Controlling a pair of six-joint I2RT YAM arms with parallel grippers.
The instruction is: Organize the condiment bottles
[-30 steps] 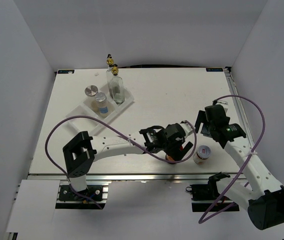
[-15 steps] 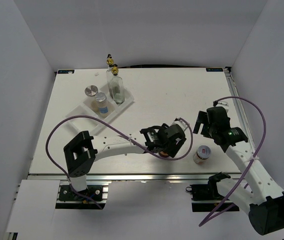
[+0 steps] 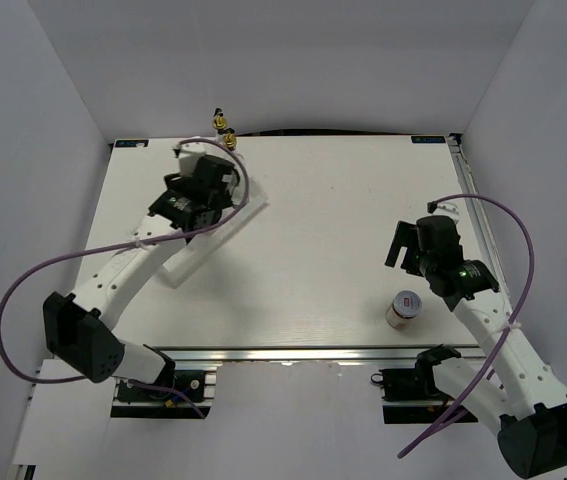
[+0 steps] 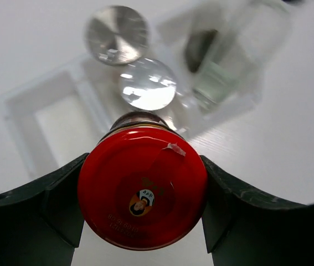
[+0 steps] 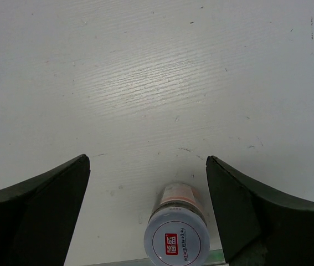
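In the left wrist view my left gripper (image 4: 143,172) is shut on the red-lidded brown jar (image 4: 143,191), one finger on each side of its lid. Below it lie the white rack (image 4: 40,113), two silver-lidded shakers (image 4: 116,34) (image 4: 147,83) and a blurred glass cruet (image 4: 231,58). From above, the left gripper (image 3: 196,192) hangs over the rack (image 3: 185,258) and hides the shakers; two gold pourers (image 3: 221,121) (image 3: 229,141) show behind it. The small white-lidded jar (image 3: 403,307) (image 5: 177,239) stands near the front edge, just on the near side of my open right gripper (image 3: 415,250) (image 5: 147,160).
The table's front rail (image 3: 293,353) runs just in front of the white-lidded jar. Purple cables (image 3: 43,275) (image 3: 508,215) loop off both arms. Grey walls close in the table on three sides.
My left gripper shut on the red-lidded jar near the front middle and carried it to the far left, over the rack. The right arm barely moved.
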